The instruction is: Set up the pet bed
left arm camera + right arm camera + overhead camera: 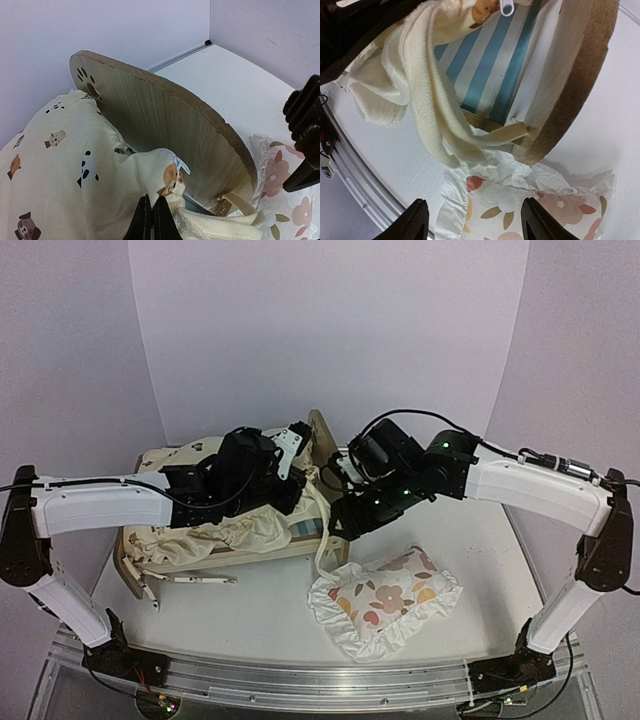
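Note:
The pet bed [322,436] lies on the left half of the table, its arched wooden headboard [165,125] standing at the right end. Its blue-and-white striped base [490,65] shows in the right wrist view. A cream animal-print cushion [60,165] is heaped over the bed [190,535]. My left gripper [152,217] is shut on a corner of that cushion beside the headboard. A ruffled floral pillow [385,598] lies on the table in front of the headboard. My right gripper [475,220] hangs open well above the pillow [520,200], nothing between its fingers.
A cream strap of the cushion [495,136] dangles over the bed's side rail onto the pillow's ruffle. The right arm's dark gripper [305,130] shows at the edge of the left wrist view. The metal base rail [300,675] runs along the near edge.

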{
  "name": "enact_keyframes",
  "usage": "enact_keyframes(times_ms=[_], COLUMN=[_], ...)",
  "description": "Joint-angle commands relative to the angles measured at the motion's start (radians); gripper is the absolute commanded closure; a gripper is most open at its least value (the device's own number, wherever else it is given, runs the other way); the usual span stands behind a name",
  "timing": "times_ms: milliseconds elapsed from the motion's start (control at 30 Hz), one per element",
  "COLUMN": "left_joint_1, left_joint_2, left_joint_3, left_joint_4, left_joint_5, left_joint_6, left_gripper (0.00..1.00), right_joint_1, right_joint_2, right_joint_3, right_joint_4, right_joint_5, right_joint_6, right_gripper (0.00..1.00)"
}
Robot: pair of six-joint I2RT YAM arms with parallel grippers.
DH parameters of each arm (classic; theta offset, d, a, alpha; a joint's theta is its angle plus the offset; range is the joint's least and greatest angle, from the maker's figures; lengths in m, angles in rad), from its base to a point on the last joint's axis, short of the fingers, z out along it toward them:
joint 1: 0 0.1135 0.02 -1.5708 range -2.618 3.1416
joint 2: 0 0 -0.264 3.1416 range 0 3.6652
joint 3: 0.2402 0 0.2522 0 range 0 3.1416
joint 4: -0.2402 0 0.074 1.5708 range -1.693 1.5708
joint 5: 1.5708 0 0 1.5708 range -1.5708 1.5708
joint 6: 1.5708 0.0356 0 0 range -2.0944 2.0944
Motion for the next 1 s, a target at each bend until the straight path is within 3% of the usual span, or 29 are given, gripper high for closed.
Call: enact_keyframes(times_ms=[0, 100, 333, 467, 667, 967], left_joint_1=[0.003, 0.003, 0.043, 0.062, 0.078, 0.08], left_joint_2=[0.03, 0.061, 0.066, 0.07, 0.084, 0.062], left_joint_3=[0.042, 0.054, 0.082, 0.086, 0.079, 0.064], left_joint_4=[0.023, 0.023, 0.0, 0.0, 0.001, -0.009], left_joint_5=[-0.019, -0.032, -0.076, -0.054, -0.028, -0.013], left_joint_6=[0.008, 0.01, -0.009, -0.013, -0.023, -0.026], left_gripper=[1.0, 1.0, 1.0, 1.0, 1.0, 1.0], right_joint_1=[-0.003, -0.002, 0.025, 0.09, 0.16, 0.2], right_joint_2=[-0.08, -0.118, -0.137, -0.122, -0.028, 0.181], right_joint_3=[-0.059, -0.141, -0.354, -0.471, -0.606, -0.683], right_joint_4=[0.039, 0.1, 0.313, 0.475, 0.841, 1.307], right_joint_5=[0.133, 0.137, 0.02, 0.133, 0.296, 0.562], right_joint_6=[-0.007, -0.011, 0.0, 0.034, 0.055, -0.021], right_gripper=[0.34, 0.35, 0.51, 0.56, 0.55, 0.63])
